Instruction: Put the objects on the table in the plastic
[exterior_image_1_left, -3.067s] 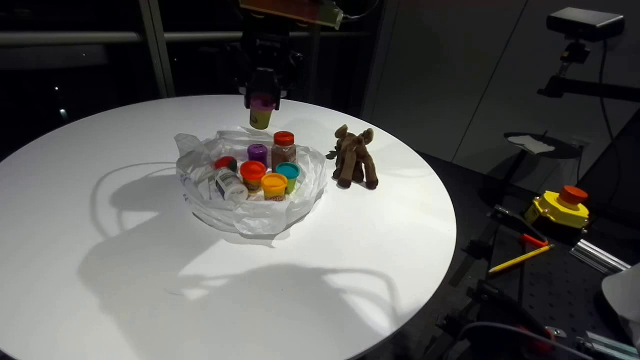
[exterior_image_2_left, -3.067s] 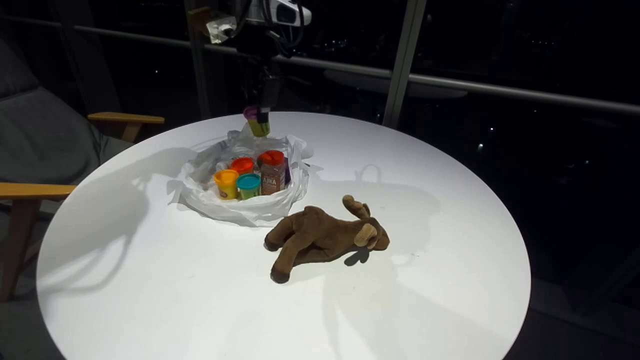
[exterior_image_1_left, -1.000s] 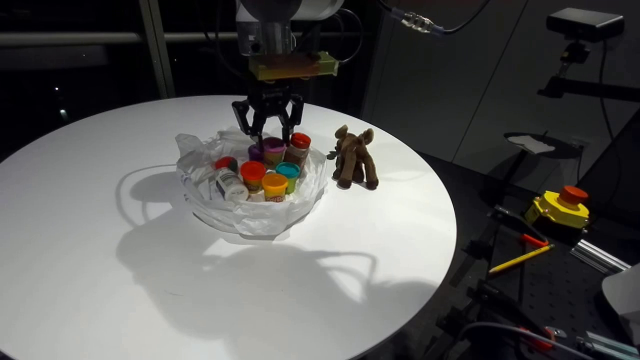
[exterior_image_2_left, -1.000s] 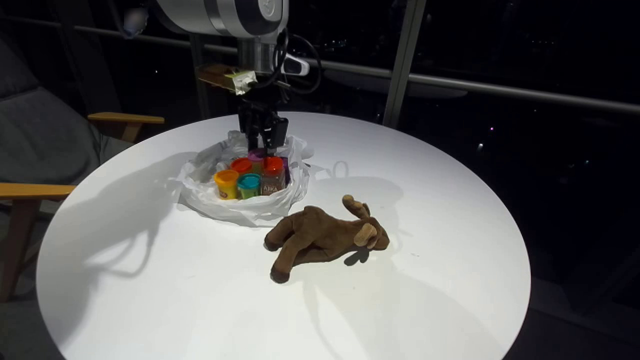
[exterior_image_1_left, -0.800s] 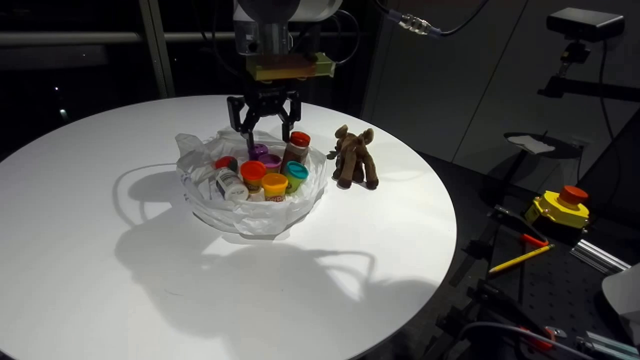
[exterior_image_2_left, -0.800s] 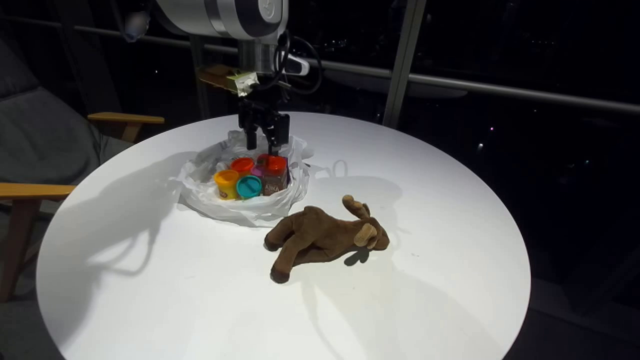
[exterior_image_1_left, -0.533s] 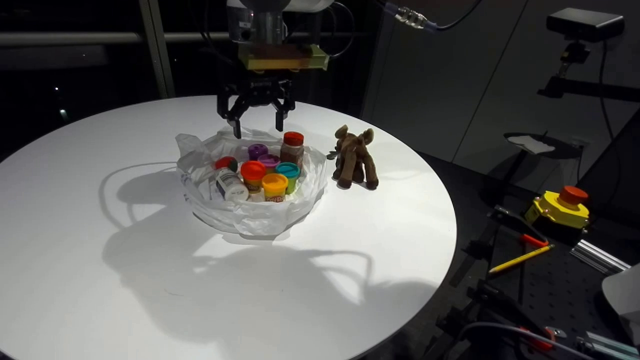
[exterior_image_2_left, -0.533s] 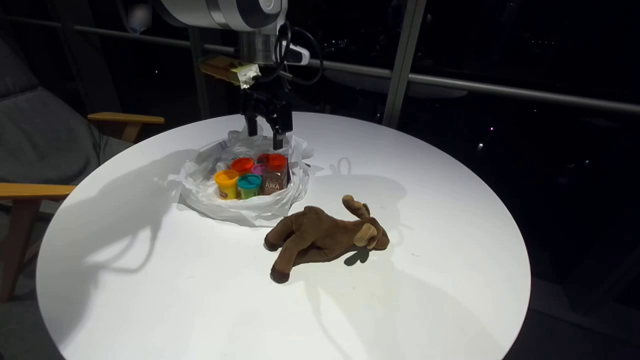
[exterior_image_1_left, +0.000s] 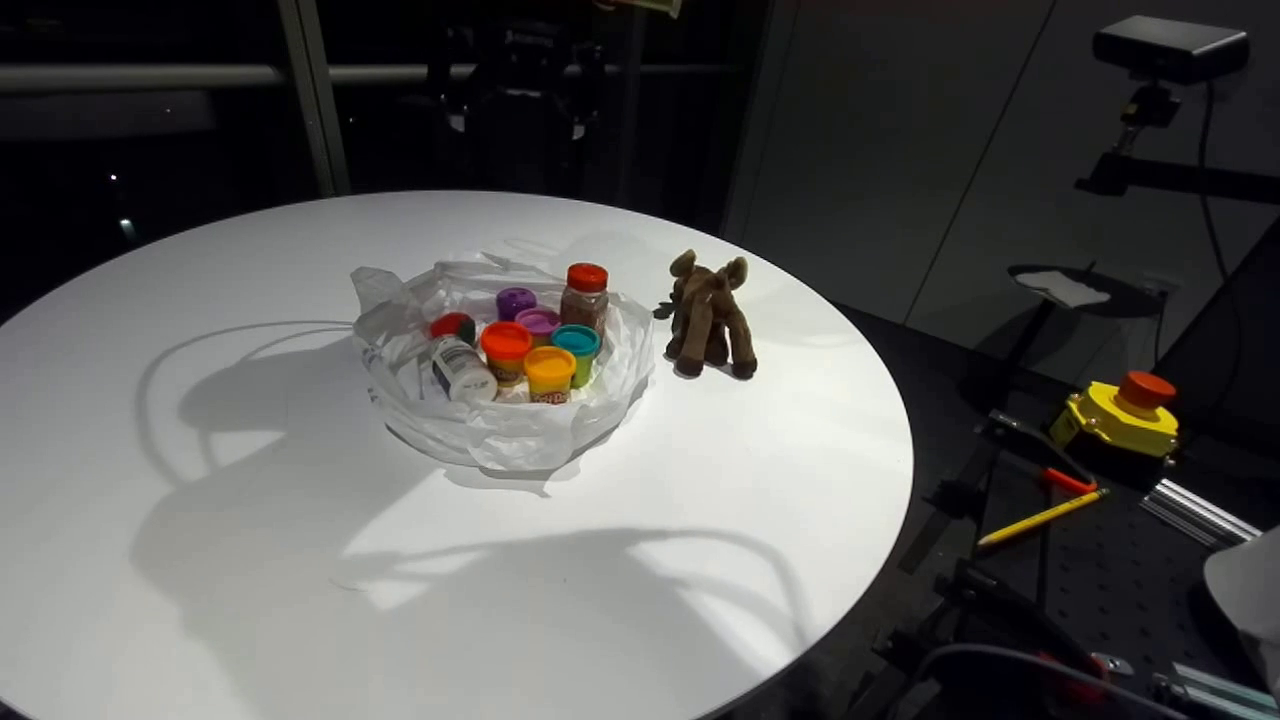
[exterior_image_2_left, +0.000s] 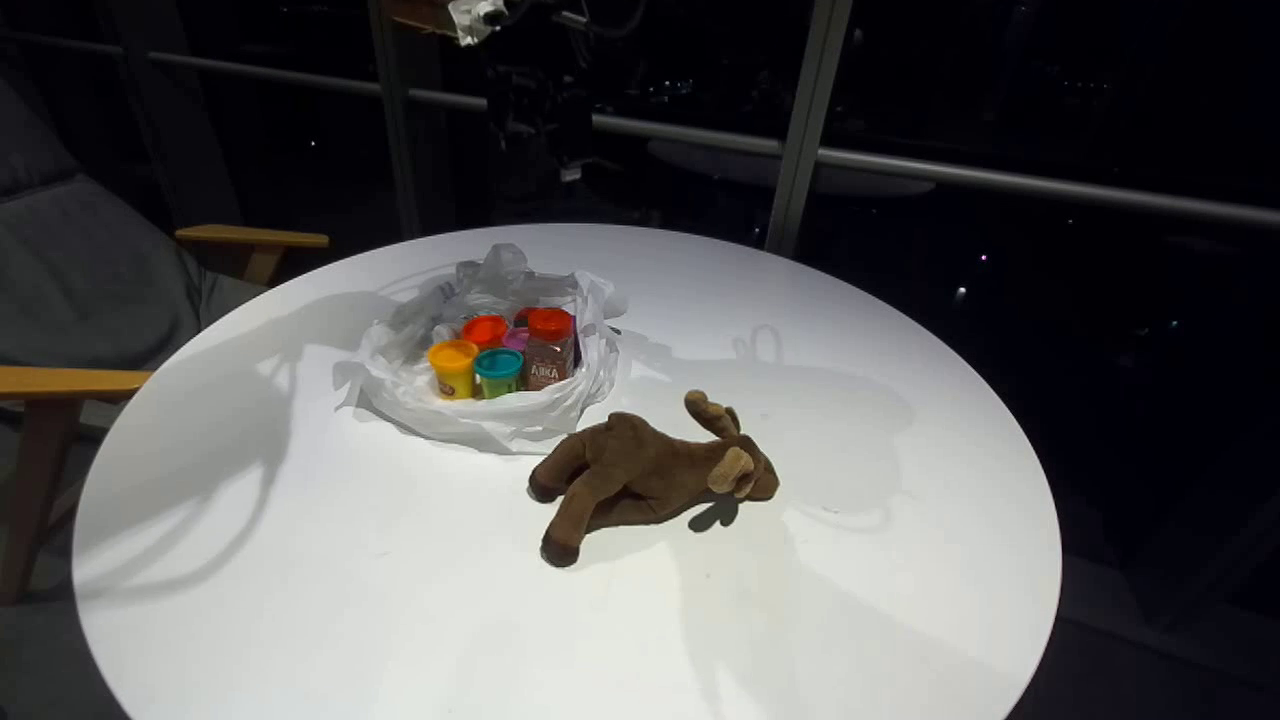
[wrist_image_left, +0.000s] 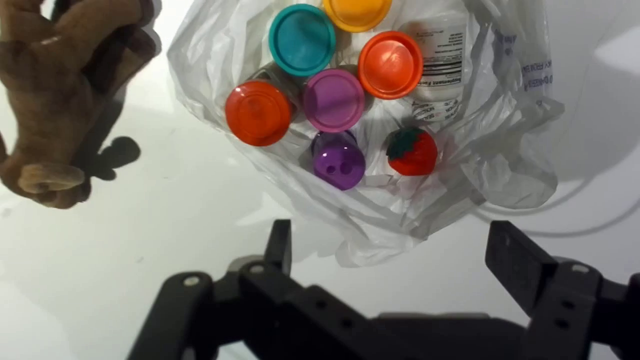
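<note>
The crumpled plastic (exterior_image_1_left: 520, 440) sits on the round white table (exterior_image_1_left: 300, 600). In it stand yellow-orange (wrist_image_left: 357, 10), red-orange (wrist_image_left: 390, 65), teal (wrist_image_left: 302, 40) and purple-lidded (wrist_image_left: 334, 100) cups. The red-capped bottle (wrist_image_left: 257, 113), a purple shaker-like piece (wrist_image_left: 340, 162), a strawberry (wrist_image_left: 419, 156) and a white labelled bottle (wrist_image_left: 440, 60) lie among them. Outside the plastic, on the bare tabletop, rests a brown plush animal (exterior_image_2_left: 640, 465). My gripper (wrist_image_left: 390, 225) hangs high over the far side of the plastic, jaws wide apart and nothing between them; against the dark background it barely shows in both exterior views.
A grey armchair (exterior_image_2_left: 80, 250) with wooden arms stands close to the table's edge. Beyond the table are dark windows with a metal rail (exterior_image_2_left: 700, 135). A black side bench carries a yellow box with a red button (exterior_image_1_left: 1120, 420) and a pencil (exterior_image_1_left: 1043, 518).
The purple-lidded cup, earlier held above the plastic, was lowered and let go inside it. My gripper opened wide and rose away. The red-capped bottle shifted slightly; the plush stayed put.
</note>
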